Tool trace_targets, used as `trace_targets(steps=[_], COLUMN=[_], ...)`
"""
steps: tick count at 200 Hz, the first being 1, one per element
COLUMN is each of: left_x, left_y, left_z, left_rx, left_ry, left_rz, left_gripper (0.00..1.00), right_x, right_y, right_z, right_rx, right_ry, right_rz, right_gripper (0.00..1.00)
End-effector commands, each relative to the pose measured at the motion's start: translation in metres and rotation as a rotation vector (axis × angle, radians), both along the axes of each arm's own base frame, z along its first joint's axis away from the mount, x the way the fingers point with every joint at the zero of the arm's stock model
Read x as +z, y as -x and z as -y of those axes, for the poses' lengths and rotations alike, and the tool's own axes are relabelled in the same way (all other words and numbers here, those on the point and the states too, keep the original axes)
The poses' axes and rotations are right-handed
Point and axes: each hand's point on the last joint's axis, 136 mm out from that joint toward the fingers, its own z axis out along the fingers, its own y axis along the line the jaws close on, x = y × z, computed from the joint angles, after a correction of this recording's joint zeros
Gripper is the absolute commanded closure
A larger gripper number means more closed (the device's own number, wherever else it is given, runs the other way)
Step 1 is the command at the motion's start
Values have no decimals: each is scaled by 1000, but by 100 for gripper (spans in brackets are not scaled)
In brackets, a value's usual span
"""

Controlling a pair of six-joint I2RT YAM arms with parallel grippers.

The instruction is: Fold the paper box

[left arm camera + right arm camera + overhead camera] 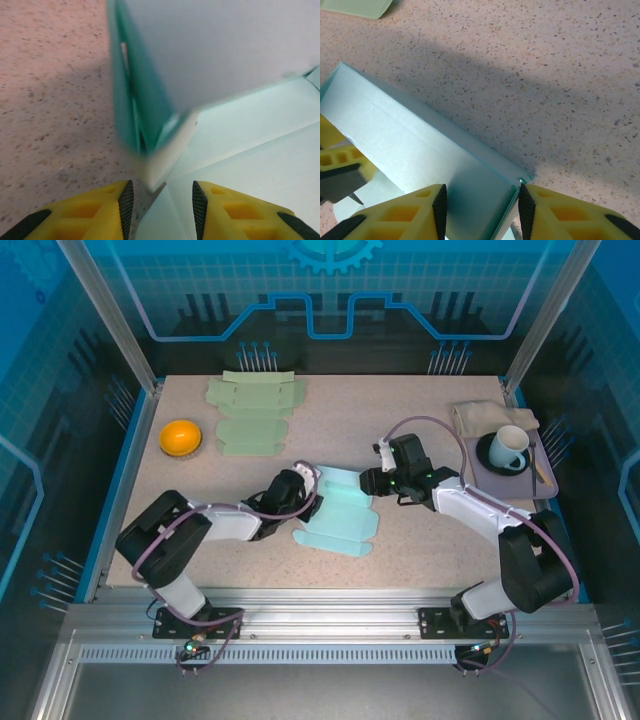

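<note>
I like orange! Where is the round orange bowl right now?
In the top view, the round orange bowl sits at the left of the speckled table, beside the flat green paper sheets.

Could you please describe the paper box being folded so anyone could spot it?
On the speckled table, look at the centre. The paper box there is pale aqua with a raised wall; the greener blanks at the far left lie flat.

Bright, even overhead light, cool blue cast, soft broad shadow across the table [545, 75], paper box [225, 50] blurred up close in left wrist view
</note>
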Motion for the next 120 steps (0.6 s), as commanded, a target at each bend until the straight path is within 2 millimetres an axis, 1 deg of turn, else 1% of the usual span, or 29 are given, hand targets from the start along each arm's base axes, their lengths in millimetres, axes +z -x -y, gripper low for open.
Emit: trace_targets(steps=[1, 30, 60, 86, 100, 104, 112, 117, 120], left_x=[4, 5, 5, -4, -9, -11, -14, -15, -16], left_y=[-12, -27, -37, -47, -52, -53, -57, -60, -62], left_z=[12, 14, 14, 3, -8, -12, -27, -38, -45], left_rx=[-63, -48, -19, 58, 129, 158, 244, 313, 355], left_ry=[11, -17, -24, -62, -89, -104, -155, -195, -221], left_rz=[19, 52, 81, 91, 95, 96, 91, 83, 76], left_gripper=[61, 62, 66, 72, 79, 84, 93, 99, 100], right_x=[-32, -37, -41, -43, -45, -46, -48, -47, -48], right_y=[26, 28, 25, 22, 22, 21, 20, 19, 19], right_z=[3, 3, 7, 11, 13, 14, 18, 21, 23], right_rx=[75, 112, 107, 87, 80, 73, 49, 31, 18], right_ry=[58, 78, 69, 56, 60, 64, 79, 88, 94], right_rz=[-117, -142, -155, -166, -173, -176, -179, -174, -174], right_gripper=[57, 57, 57, 58, 58, 58, 59, 61, 62])
